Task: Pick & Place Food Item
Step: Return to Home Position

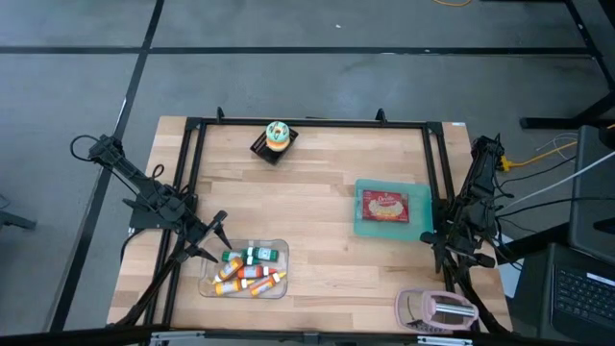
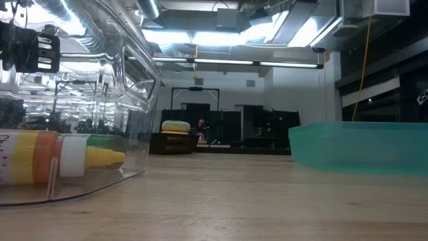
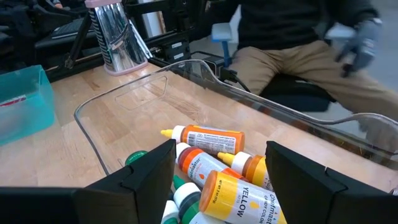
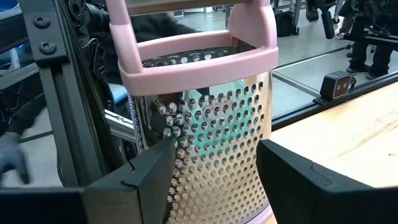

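Note:
A round green-and-yellow food item point(image 1: 277, 135) sits on a small black stand point(image 2: 175, 142) at the table's far edge. A teal tray point(image 1: 367, 223) at the right holds a red food packet point(image 1: 389, 206). My left gripper point(image 1: 213, 235) stands open at the left edge of a clear tray point(image 1: 279, 288) of colouring bottles point(image 3: 208, 140); its fingers point(image 3: 149, 180) are just above the bottles, touching nothing. My right gripper point(image 1: 444, 255) stands open near the right edge, pointing at a pink-framed metal grater point(image 4: 205, 124).
A black frame point(image 1: 307, 123) runs round the table's far and side edges. The grater point(image 1: 437, 309) lies at the near right corner. Bare wood lies between the clear tray and the teal tray point(image 2: 361, 144). A seated person point(image 3: 298, 56) is at the table's near side.

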